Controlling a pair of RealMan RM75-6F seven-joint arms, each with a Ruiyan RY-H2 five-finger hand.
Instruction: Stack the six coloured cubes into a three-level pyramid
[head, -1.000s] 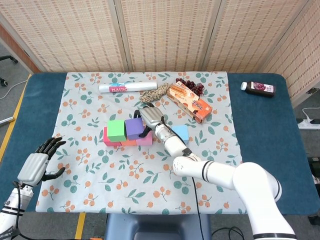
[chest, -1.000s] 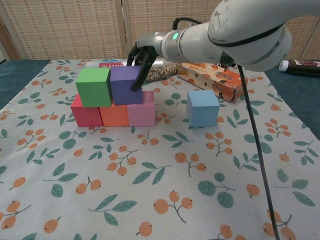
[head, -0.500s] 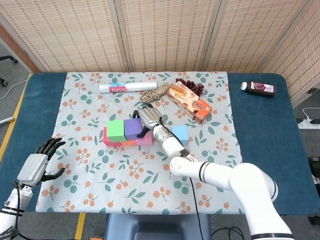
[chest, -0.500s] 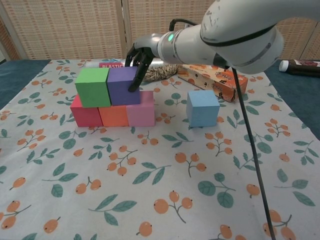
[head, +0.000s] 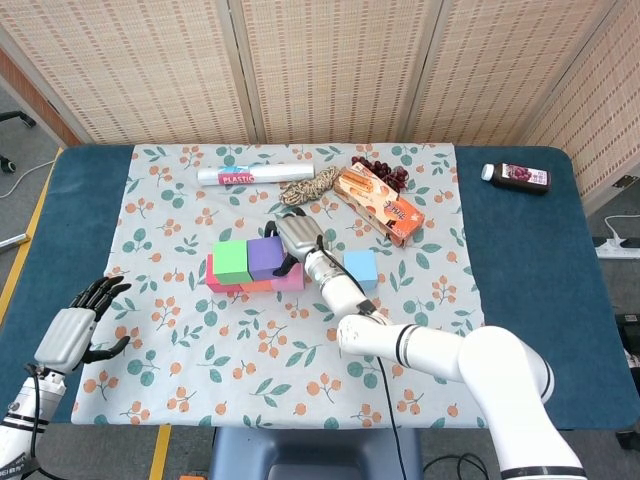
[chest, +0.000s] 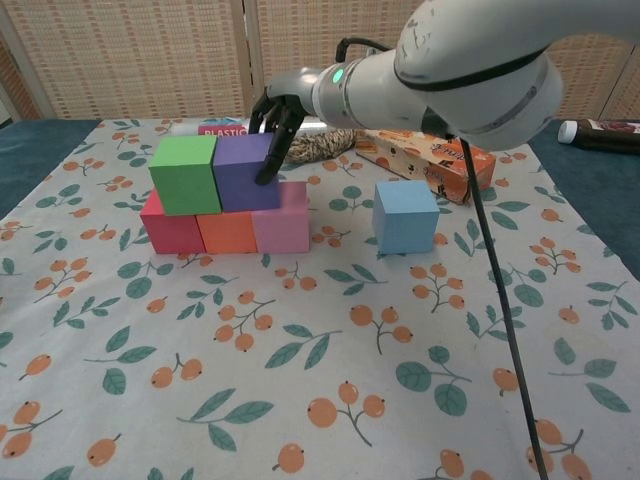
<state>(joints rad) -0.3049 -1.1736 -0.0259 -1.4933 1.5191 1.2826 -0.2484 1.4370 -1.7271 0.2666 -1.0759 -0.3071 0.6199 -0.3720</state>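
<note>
A red cube (chest: 170, 228), an orange cube (chest: 228, 230) and a pink cube (chest: 283, 220) form a row on the floral cloth. On top of them sit a green cube (chest: 185, 173) and a purple cube (chest: 243, 172), side by side and touching. My right hand (chest: 278, 120) reaches from the right and grips the purple cube, dark fingers on its front face and back edge; the head view shows this hand (head: 296, 236) too. A light blue cube (chest: 405, 216) stands alone to the right. My left hand (head: 80, 325) hovers open at the table's front left, far from the cubes.
Behind the stack lie a plastic-wrap roll (head: 240, 176), a rope coil (head: 310, 186), an orange snack box (head: 379, 204) and dark grapes (head: 385, 172). A juice bottle (head: 517, 176) lies at the back right on the blue table.
My right hand has shifted the purple cube slightly left, pushing the green cube along with it. The left hand has not moved.
</note>
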